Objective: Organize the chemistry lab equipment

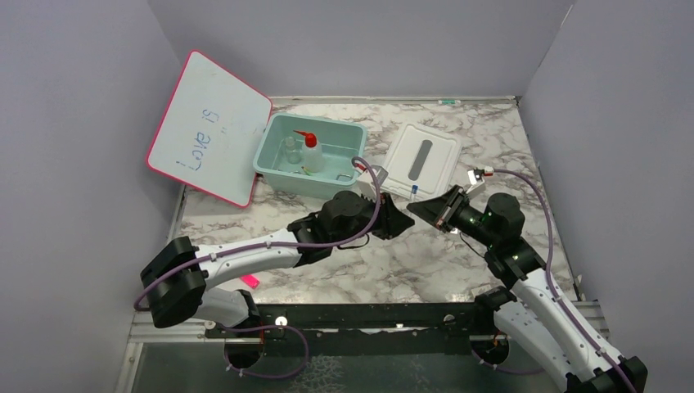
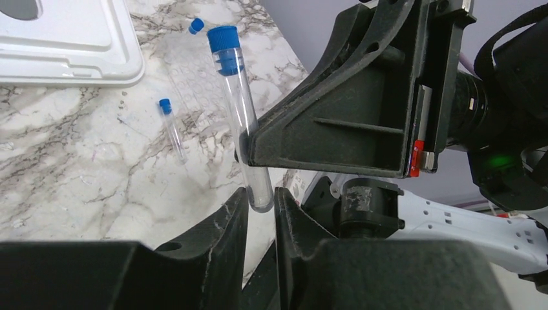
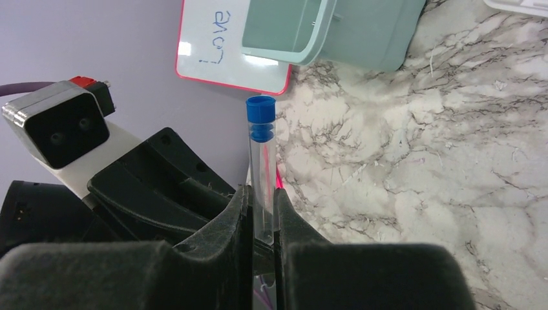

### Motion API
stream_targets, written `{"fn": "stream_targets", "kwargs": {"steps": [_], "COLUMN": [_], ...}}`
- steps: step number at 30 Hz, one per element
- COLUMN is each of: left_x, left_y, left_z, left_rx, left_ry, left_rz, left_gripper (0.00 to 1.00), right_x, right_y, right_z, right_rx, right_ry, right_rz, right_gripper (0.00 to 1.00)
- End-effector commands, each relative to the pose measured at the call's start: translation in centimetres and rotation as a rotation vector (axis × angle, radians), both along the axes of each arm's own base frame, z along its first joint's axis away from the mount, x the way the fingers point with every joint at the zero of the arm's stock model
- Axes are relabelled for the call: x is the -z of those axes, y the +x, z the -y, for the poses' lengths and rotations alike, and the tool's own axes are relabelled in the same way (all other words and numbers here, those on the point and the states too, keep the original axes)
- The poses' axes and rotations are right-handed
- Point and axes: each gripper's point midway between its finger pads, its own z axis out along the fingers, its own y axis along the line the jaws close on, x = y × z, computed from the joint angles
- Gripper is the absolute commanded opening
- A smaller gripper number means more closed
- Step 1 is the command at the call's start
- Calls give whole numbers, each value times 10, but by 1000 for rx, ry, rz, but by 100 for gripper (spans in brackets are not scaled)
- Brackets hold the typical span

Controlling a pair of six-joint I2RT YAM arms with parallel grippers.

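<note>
A clear vial with a blue cap [image 2: 234,97] is held in the air by my right gripper, over the middle of the table. My right gripper [image 3: 262,206] is shut on its lower part, cap end up [image 3: 261,110]. My left gripper [image 2: 262,203] is partly open at the vial's rounded bottom tip, right below the right gripper's fingers [image 2: 310,135]. From above the two grippers meet tip to tip, left [image 1: 401,217] and right [image 1: 424,209]. A squeeze bottle with a red nozzle [image 1: 310,151] stands in the teal bin [image 1: 282,172]. The tongs are not seen.
Two more blue-capped vials lie on the marble, one [image 2: 172,132] in front of the white lid [image 2: 64,58] and one [image 2: 195,26] farther back. The pink-edged whiteboard [image 1: 209,127] leans at the back left. A pink marker [image 1: 250,281] lies by the left arm.
</note>
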Motion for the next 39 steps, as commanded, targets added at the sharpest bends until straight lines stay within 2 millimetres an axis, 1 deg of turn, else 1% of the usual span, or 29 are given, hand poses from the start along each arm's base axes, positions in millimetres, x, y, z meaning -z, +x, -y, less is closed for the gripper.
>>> {"fn": "stream_targets", "kwargs": {"steps": [1,4,8,10,11,13,15,16,21,23,27,31,34,39], "left_x": [-19,-22,-24,-24,-25,-23,-22,-22,-23,-23,-23,-25,-24,-23], "left_y": [16,16,16,16,15,16,15,15,13,8,5,1,-2,-6], "left_z": [-1,-1,1,2,2,2,2,2,1,2,-2,-9,-16,-22], "left_rx": [-60,-51,-42,-38,-36,-31,-24,-19,10,44,71,87,88,112], "left_ry": [-12,-12,-16,-13,-13,-4,5,8,28,35,52,62,72,91], "left_rz": [128,149,157,166,171,182,195,206,263,289,340,386,412,446], "left_gripper": [23,29,34,34,32,23,18,16,5,2,0,0,0,0], "right_x": [-3,2,5,4,3,1,-2,1,-5,-9,-15,-17,-18,-26], "right_y": [-4,-3,-4,-4,-4,-4,-5,-5,-6,-7,-2,11,18,21], "right_z": [-3,-3,-4,-4,-4,-4,-4,-4,-3,-3,2,13,18,16], "right_rx": [-39,-38,-44,-45,-46,-49,-51,-50,-50,-48,-13,63,88,65], "right_ry": [-10,-26,-30,-28,-28,-25,-24,-31,-28,-27,-65,-144,-197,-233], "right_rz": [43,45,37,39,43,47,53,37,38,42,58,47,30,44], "right_gripper": [12,12,12,12,12,12,13,13,15,16,27,36,36,37]}}
